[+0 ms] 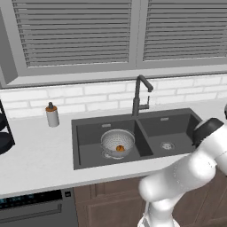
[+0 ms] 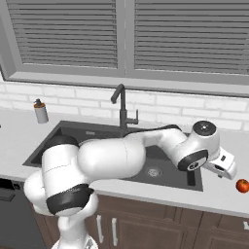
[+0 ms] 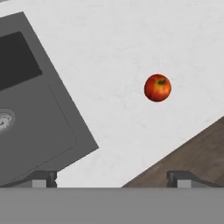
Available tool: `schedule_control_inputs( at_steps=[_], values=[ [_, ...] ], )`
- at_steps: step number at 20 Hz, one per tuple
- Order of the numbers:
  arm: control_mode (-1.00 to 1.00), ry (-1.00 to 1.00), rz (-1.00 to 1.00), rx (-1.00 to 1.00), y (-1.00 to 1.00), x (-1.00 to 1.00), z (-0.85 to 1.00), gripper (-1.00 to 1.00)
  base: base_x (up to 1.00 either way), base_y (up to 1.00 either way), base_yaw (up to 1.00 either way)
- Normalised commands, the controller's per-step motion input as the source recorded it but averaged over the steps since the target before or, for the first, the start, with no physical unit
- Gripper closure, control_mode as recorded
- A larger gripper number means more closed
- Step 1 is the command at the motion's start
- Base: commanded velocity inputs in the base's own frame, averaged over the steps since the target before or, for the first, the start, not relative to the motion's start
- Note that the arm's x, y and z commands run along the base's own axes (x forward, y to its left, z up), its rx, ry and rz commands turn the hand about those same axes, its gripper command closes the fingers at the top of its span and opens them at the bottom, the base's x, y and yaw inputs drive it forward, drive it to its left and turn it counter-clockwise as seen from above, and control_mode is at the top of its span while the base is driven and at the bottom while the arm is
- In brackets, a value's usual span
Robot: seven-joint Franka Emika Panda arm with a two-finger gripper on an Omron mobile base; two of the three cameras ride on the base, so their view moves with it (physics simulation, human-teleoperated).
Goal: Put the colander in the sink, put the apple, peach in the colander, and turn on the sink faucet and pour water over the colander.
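The silver colander stands in the larger left basin of the dark grey sink. A small orange peach lies inside it. The red apple rests on the white counter to the right of the sink, near the front edge, also apple. My gripper hovers above the counter between the sink's right rim and the apple, open with nothing between its fingertips. From the right base camera the gripper hangs just left of the apple. The faucet stands behind the basins; no water runs.
A small soap bottle with a dark cap stands on the counter left of the sink. The round steel drain shows in the smaller right basin. The counter's front edge and brown cabinet fronts lie close to the apple.
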Motion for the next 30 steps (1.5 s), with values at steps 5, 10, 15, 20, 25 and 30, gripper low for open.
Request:
schedule_control_inputs(
  at_steps=[5, 10, 15, 20, 25, 30],
  values=[
    [-1.00, 0.00, 0.00, 0.00, -0.73, 0.00, -0.23, -1.00, 0.00, 0.00, 0.00],
    [-1.00, 0.01, 0.00, 0.00, -0.54, 0.00, -0.25, -1.00, 0.00, 0.00, 0.00],
    [-1.00, 0.03, 0.01, 0.00, -0.48, 0.00, -0.25, -1.00, 0.00, 0.00, 0.00],
    [-1.00, 0.06, 0.00, 0.00, -0.18, 0.05, -0.28, -1.00, 0.00, 0.00, 0.00],
    [-1.00, 0.06, 0.01, 0.00, -0.03, 0.12, -0.34, -1.00, 0.00, 0.00, 0.00],
    [-1.00, 0.02, 0.01, 0.00, -0.17, 0.31, -0.37, -1.00, 0.00, 0.00, 0.00]
  ],
)
